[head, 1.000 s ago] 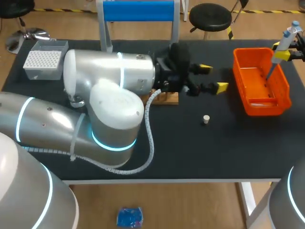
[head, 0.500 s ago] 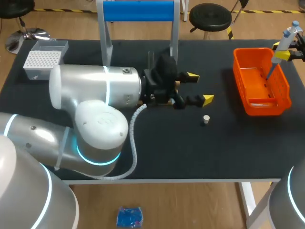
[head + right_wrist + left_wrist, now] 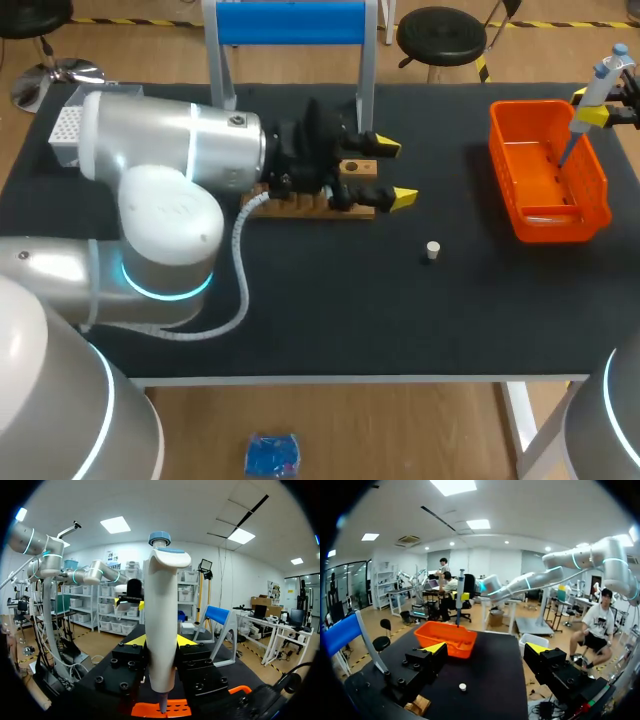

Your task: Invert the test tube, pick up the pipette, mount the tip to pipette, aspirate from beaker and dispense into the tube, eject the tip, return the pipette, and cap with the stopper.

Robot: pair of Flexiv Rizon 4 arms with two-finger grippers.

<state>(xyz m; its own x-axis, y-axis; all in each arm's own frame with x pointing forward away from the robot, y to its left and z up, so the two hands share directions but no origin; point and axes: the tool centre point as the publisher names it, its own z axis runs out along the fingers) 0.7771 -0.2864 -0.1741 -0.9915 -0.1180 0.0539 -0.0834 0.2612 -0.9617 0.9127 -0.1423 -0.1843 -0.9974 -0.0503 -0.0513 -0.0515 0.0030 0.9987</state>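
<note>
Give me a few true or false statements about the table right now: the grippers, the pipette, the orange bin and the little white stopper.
The right gripper is shut on the white, blue-topped pipette. True.
The pipette hangs over the orange plastic bin. True.
The left gripper grips the small white stopper. False: it is open, and the stopper lies free on the black table.
The wooden rack sits inside the bin. False: it is on the table, under the left gripper.

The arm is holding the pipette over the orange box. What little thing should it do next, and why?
Probably eject the tip. The right gripper is shut on the pipette, which stands upright with its thin end pointing down into the orange bin, so a dropped tip would likely land inside.
</note>
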